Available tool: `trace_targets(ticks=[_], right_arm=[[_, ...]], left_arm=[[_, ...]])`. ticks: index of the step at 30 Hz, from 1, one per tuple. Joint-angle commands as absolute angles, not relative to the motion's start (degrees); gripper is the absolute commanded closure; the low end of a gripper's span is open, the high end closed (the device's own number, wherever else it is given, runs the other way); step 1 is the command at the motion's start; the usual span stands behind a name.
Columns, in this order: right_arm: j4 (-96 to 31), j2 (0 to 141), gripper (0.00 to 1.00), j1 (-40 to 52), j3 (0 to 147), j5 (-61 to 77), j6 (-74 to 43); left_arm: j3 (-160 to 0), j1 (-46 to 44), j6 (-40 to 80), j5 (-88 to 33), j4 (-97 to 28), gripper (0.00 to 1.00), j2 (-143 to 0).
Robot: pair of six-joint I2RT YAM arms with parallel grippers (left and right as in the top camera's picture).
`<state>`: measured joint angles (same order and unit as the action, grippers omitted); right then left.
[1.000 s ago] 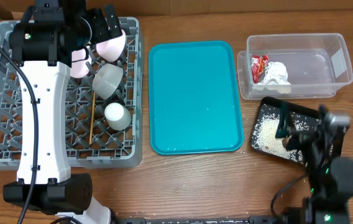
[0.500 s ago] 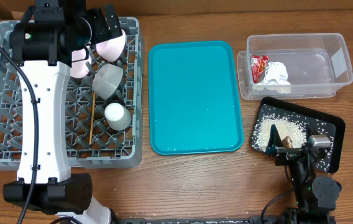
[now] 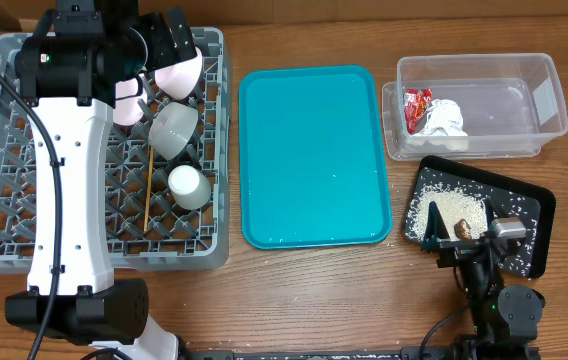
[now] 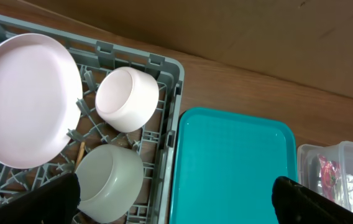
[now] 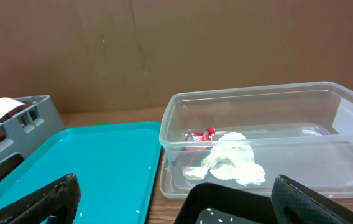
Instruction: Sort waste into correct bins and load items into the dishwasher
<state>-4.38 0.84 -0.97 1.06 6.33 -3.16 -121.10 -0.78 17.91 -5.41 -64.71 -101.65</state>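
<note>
The grey dish rack [image 3: 4,210] at the left holds the pinkish plate [image 4: 24,99], two white bowls [image 4: 127,99] [image 4: 108,180], the small white cup [image 3: 186,185] and the chopsticks [image 3: 149,190]. My left gripper [image 3: 169,35] is open and empty above the rack's far right corner. The clear tub [image 3: 544,90] holds the red wrapper [image 3: 417,103] and the white tissue [image 3: 446,118]. The black tray [image 3: 534,205] holds rice [image 3: 459,208] and a brown lump [image 3: 463,228]. My right gripper [image 3: 469,238] is open and empty over the black tray's near edge.
The teal serving tray [image 3: 314,150] lies between the rack and the bins, with a few tiny specks on it. The right wrist view shows the tub [image 5: 257,102], tissue [image 5: 232,155] and black tray [image 5: 226,199]. Brown cardboard stands behind the table.
My right arm has come down lower over the black tray. The left arm and the dishes have not moved.
</note>
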Motion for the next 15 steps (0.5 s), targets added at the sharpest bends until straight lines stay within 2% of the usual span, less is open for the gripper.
trace_targets(ticks=[1, 15], right_arm=[[-4.27, 0.16, 0.00, -0.64, 0.47, 5.43, -2.96], [-4.27, 0.16, 0.00, -0.64, 0.47, 5.43, -2.96]], left_arm=[[-120.95, -0.78, 18.44, -5.82, -64.66, 0.00, -101.89], [-120.95, -0.75, 17.56, -2.28, -67.81, 0.00, -101.89]])
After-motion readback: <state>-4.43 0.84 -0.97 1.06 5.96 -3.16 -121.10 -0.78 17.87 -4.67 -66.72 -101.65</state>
